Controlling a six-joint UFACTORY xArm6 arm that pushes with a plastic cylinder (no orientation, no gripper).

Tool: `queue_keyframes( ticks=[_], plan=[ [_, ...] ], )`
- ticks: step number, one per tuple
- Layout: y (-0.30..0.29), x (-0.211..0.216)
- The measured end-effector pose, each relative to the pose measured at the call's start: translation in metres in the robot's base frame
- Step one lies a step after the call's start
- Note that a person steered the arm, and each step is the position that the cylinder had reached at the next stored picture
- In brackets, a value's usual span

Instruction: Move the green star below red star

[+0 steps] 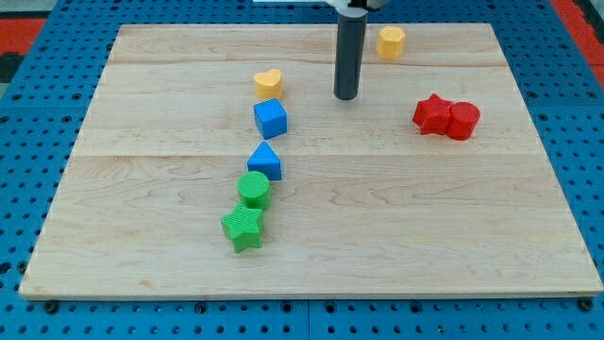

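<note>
From the one camera view, the trouble I'd expect is at the green star (243,228) itself: the green cylinder (254,188) sits touching it on the upper side, with the blue triangular block (266,161) just above that, so a push started from the wrong side would likely drag the cylinder along too. My tip (346,96) stands well apart from all this, near the view's top, between the yellow heart (269,82) and the yellow hexagon block (391,42). There is no claw to open or close here (only a plain dark rod), and it touches no block.

The red star (432,112) lies at the view's right, pressed against a red cylinder (462,120); an overshoot could knock that pair.

The green star is ridged, low and flat on the wooden board (453,236), toward the view's lower left, well apart from the red star.
</note>
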State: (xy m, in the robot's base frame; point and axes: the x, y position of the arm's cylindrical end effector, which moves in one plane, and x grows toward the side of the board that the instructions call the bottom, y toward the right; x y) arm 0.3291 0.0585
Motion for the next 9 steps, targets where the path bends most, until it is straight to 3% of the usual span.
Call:
queue_keyframes(
  ticks=[1,2,3,4,5,6,7,8,9],
  plan=[
    [0.001,-0.008],
    [0.010,0.035],
    [0.028,0.092],
    [0.029,0.175],
    [-0.022,0.262],
    [-0.114,0.288],
    [-0.157,0.265],
    [-0.145,0.215],
    [-0.106,0.196]
  ],
)
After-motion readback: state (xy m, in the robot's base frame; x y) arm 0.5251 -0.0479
